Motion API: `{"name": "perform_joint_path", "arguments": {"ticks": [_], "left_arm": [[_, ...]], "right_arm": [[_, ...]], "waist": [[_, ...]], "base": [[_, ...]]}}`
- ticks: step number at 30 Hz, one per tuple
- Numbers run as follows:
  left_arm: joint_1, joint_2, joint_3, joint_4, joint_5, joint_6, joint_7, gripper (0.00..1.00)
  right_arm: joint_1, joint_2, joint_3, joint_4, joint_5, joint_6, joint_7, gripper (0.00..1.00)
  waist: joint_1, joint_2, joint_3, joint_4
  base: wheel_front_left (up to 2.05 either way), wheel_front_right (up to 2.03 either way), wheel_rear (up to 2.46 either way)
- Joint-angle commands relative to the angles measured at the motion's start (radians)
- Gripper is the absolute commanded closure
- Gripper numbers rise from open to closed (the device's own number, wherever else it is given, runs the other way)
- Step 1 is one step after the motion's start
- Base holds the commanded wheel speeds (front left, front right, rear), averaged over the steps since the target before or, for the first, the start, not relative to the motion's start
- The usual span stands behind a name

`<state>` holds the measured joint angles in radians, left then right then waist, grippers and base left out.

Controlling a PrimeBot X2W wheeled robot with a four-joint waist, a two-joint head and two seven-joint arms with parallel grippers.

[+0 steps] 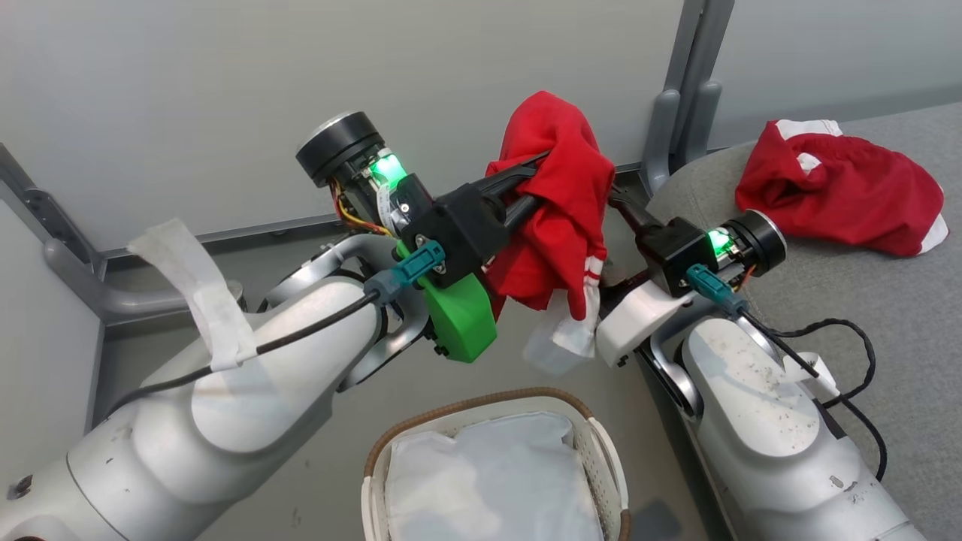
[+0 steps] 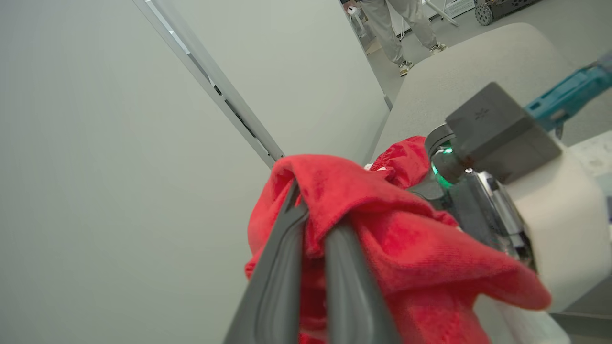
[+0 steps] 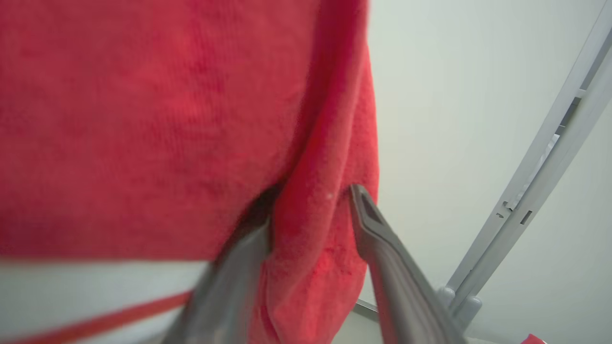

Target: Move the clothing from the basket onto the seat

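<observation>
Below both jaws, the basket [image 1: 601, 458] holds its white liner [image 1: 488, 481]. Between them hangs the red garment [image 1: 560, 218]. The left gripper [image 2: 313, 217] has its jaws pinched on it, and the right gripper [image 3: 311, 200] straddles a fold, jaws apart. I'd clamp the right firmly before the left lets go, then carry it to the seat [image 1: 827, 300] beyond.

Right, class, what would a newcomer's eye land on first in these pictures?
A red garment hangs in mid-air at the centre of the head view, pinched by the left gripper, the right gripper straddling a fold. Next, a second red garment lies on the grey seat at the right, and the basket below shows its white liner.
</observation>
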<state>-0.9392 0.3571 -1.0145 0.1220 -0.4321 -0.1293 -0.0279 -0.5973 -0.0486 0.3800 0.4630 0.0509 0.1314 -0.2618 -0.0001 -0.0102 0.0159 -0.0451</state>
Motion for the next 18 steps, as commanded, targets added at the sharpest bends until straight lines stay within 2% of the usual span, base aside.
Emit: {"name": "perform_joint_path", "arguments": {"ticks": [1,6,7,10,11,18], "left_arm": [[0.025,0.006,0.000,0.007,-0.011,0.008,-0.008,1.00],[0.077,0.020,0.015,0.031,-0.040,0.032,-0.036,1.00],[0.091,0.023,0.019,0.037,-0.045,0.039,-0.047,0.87],[0.131,0.027,0.027,0.057,-0.058,0.056,-0.083,0.08],[0.146,0.026,0.029,0.066,-0.060,0.065,-0.100,0.00],[0.276,-0.007,0.048,0.139,-0.094,0.129,-0.205,0.00]], "right_arm": [[-0.012,-0.003,0.001,0.003,0.008,-0.001,-0.005,1.00],[-0.015,-0.003,-0.007,0.000,0.011,-0.001,-0.005,1.00],[-0.012,-0.003,-0.010,-0.003,0.008,-0.001,-0.005,1.00],[-0.004,-0.003,-0.019,-0.008,0.001,-0.001,-0.005,1.00],[-0.001,-0.003,-0.023,-0.011,-0.001,-0.001,-0.005,1.00],[0.011,-0.003,-0.057,-0.031,-0.016,-0.001,-0.005,1.00]], "waist": [[0.0001,0.0102,-0.002,0.003],[0.0001,0.0102,-0.003,0.003],[0.0001,0.0102,-0.003,0.002],[0.0001,0.0102,-0.001,-0.002],[0.0001,0.0102,0.000,-0.004],[0.0001,0.0102,0.007,-0.013]], "base": [[0.00,0.00,0.00],[0.00,0.00,0.00],[0.00,0.00,0.00],[0.00,0.00,0.00],[0.00,0.00,0.00],[0.00,0.00,0.00]]}}
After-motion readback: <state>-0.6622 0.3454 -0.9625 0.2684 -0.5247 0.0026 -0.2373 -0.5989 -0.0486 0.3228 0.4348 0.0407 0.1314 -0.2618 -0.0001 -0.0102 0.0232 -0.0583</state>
